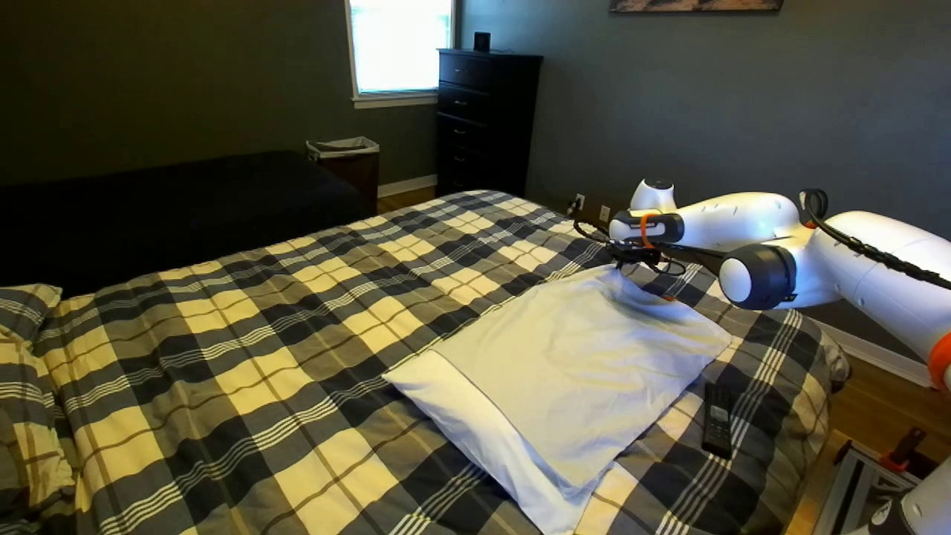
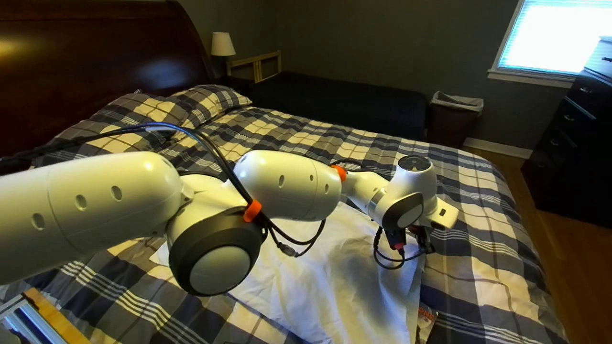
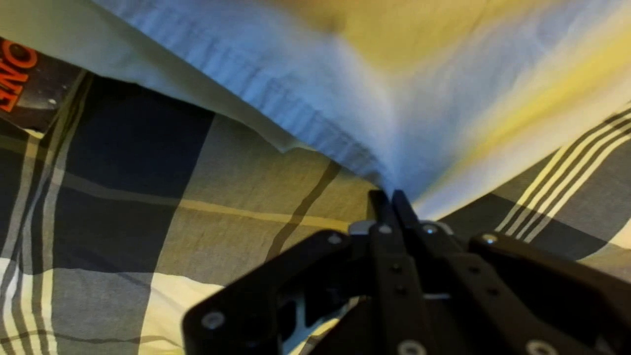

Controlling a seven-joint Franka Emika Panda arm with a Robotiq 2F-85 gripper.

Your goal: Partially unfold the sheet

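The sheet (image 1: 565,371) is a white to pale grey layered cloth lying on the plaid bedspread. It also shows in an exterior view (image 2: 315,274), partly hidden behind the arm. In the wrist view the sheet (image 3: 276,74) has a stitched hem edge above a lower layer. My gripper (image 3: 387,195) is shut on a corner of it, and the cloth gathers into folds running to the fingertips. In an exterior view the gripper (image 1: 621,260) holds this corner slightly raised at the sheet's far end. A strip of brighter cloth shows along the sheet's near edge.
The bed's plaid bedspread (image 1: 245,357) surrounds the sheet. A black remote (image 1: 718,420) lies beside it. A printed item with orange letters (image 3: 19,84) lies partly under the sheet. Pillows (image 2: 153,107) are at the headboard. A dark dresser (image 1: 487,122) and hamper (image 1: 345,160) stand beyond the bed.
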